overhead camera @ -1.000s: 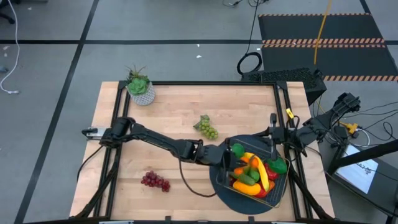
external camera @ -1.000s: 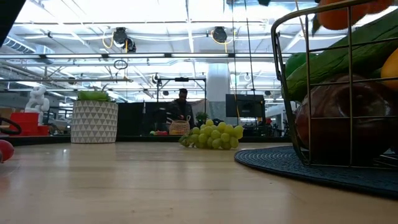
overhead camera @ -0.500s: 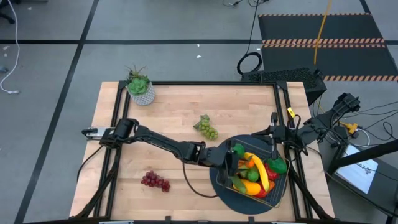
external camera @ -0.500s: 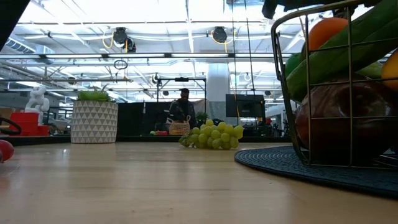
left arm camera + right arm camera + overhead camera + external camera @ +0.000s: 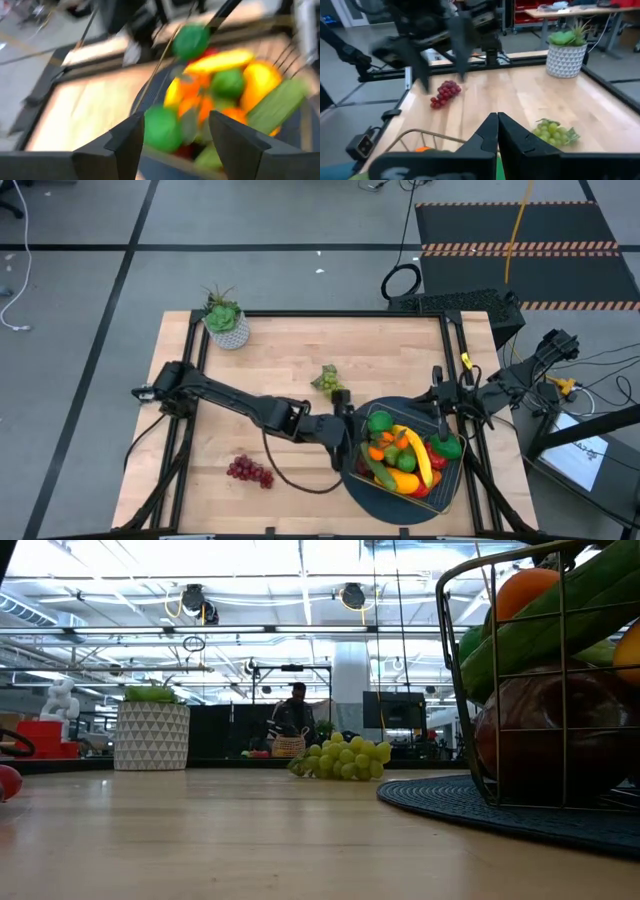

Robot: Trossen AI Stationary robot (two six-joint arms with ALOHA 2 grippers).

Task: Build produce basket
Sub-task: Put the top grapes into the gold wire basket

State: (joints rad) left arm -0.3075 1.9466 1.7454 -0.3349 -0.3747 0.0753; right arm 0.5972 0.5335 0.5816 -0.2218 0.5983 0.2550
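Note:
The dark wire basket (image 5: 447, 477) stands on a round dark blue mat (image 5: 358, 486) at the table's near right. It is piled with produce: a banana (image 5: 418, 454), a cucumber (image 5: 545, 625), oranges, limes and red fruit. My left gripper (image 5: 352, 430) hovers open just left of the basket with nothing between its fingers (image 5: 127, 142); beyond them the left wrist view shows the produce. Green grapes (image 5: 327, 380) and purple grapes (image 5: 250, 471) lie loose on the wood. My right gripper (image 5: 497, 131) is shut and held up by the basket's far right corner.
A potted plant in a white pot (image 5: 226, 322) stands at the far left corner. Bare wood spreads over the table's middle and left. In the room behind the table a person (image 5: 294, 712) shows far off.
My left gripper has opened over the basket's left side, then drawn back up and toward the table's left, clear of the rim. An orange at that side of the basket has dropped lower among the produce. My right gripper has stayed in place, shut.

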